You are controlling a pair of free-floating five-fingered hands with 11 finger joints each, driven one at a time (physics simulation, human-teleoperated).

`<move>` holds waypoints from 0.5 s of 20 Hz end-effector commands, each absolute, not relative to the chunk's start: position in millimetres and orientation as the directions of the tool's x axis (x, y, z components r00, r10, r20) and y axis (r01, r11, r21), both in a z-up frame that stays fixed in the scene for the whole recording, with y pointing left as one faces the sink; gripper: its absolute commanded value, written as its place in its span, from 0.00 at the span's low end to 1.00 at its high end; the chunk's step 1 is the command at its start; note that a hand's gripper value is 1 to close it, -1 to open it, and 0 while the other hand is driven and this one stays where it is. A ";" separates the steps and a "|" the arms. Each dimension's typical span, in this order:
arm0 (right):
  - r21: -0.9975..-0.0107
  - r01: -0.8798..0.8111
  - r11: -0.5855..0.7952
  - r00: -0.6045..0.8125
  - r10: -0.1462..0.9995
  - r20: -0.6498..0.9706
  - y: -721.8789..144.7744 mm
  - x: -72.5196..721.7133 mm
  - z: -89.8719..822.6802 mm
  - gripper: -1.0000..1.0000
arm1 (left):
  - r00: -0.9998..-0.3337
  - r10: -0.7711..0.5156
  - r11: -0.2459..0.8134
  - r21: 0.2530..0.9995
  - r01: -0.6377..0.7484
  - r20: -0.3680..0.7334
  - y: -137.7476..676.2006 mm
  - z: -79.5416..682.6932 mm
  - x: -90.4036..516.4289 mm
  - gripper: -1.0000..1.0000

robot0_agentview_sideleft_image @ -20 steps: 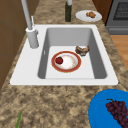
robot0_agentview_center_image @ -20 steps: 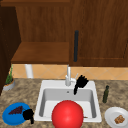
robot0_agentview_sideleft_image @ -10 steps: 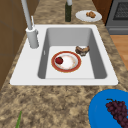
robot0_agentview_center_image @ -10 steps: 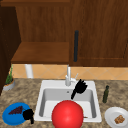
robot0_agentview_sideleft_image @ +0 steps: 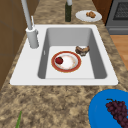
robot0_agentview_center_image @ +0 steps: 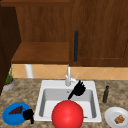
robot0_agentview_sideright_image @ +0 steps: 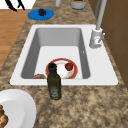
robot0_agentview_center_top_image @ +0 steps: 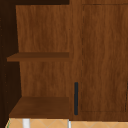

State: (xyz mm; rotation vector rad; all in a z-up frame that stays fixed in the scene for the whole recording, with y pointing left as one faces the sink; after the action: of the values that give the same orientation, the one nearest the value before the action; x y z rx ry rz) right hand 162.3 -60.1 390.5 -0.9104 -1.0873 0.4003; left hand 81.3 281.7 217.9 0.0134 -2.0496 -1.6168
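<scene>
Risk assessment, largest items first. White rectangular sink basin [robot0_agentview_center_image: 42, 100] lies beyond the right hand [robot0_agentview_center_image: 79, 88], which hangs nearer the front camera, well away from the grey metal faucet [robot0_agentview_center_image: 68, 76]; a careless forward sweep could, in my judgement, knock the fingers against the spout. Large red ball [robot0_agentview_center_image: 67, 114] sits in front of and lower than those fingers in the front view; its true position cannot be told. Round blue plate [robot0_agentview_center_image: 10, 116] carrying dark grapes [robot0_agentview_center_image: 16, 110] rests on the speckled counter, just left of the left hand [robot0_agentview_center_image: 28, 115]; a downward move there could clip the rim and tip the fruit. Red-rimmed white plate [robot0_agentview_sideleft_image: 66, 61] with a small red fruit [robot0_agentview_sideleft_image: 59, 60] lies on the basin floor, well beyond the right hand.

Pose: right hand tilted, fingers spread apart and straight, pointing up and right, holding nothing. Left hand hovers at the counter's front edge, fingers curled loosely downward, clasping nothing visible.
</scene>
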 end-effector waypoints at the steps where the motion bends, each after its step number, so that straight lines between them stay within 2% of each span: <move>1: -0.713 0.250 0.655 0.439 0.580 0.687 -57.0 162.3 393.8 0.00 | -0.862 -0.321 0.286 0.908 0.306 0.392 281.7 217.9 81.3 0.50; 10: -0.631 0.365 0.685 0.434 0.474 0.766 -51.5 161.4 400.9 0.00 | -0.862 -0.321 0.286 0.908 0.306 0.392 281.7 217.9 81.3 0.50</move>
State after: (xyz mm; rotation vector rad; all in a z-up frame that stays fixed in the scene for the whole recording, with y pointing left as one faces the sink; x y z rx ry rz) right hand 161.4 -53.1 397.8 -0.9007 -1.1311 0.2182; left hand 81.3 281.7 217.9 0.0134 -2.0496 -1.6168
